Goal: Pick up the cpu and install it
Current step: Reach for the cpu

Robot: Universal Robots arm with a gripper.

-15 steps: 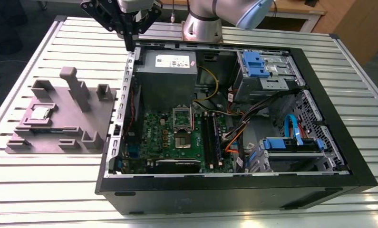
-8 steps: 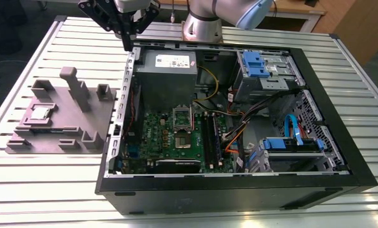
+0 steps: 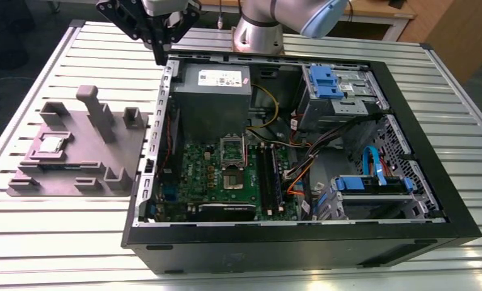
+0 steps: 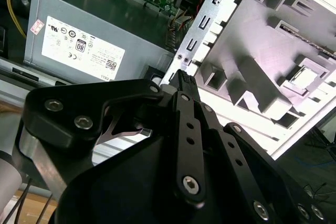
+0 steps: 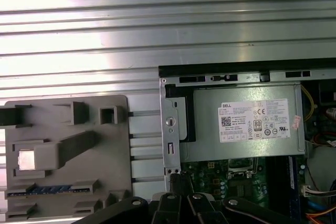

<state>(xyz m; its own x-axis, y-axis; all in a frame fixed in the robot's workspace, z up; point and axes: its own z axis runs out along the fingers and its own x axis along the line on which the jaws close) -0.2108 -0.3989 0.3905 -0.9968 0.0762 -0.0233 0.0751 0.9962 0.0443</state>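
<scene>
The black linkage gripper (image 3: 160,57) hangs with its fingertips pressed together and nothing pinched between them, as both wrist views also show (image 4: 182,75) (image 5: 181,179). It touches nothing and hovers over the metal edge wall of the open black computer case (image 3: 305,242), just beside the grey box-shaped power supply (image 3: 212,91). The cpu (image 3: 51,144), a small shiny square chip, lies well apart from the gripper in a pocket of the grey moulded fixture plate (image 3: 87,157), beyond the case wall. In the second wrist view the gripper's own links hide much of the ribbed aluminium table (image 3: 63,224). The green motherboard (image 3: 224,176) lies inside the case past the power supply, its socket hard to make out.
</scene>
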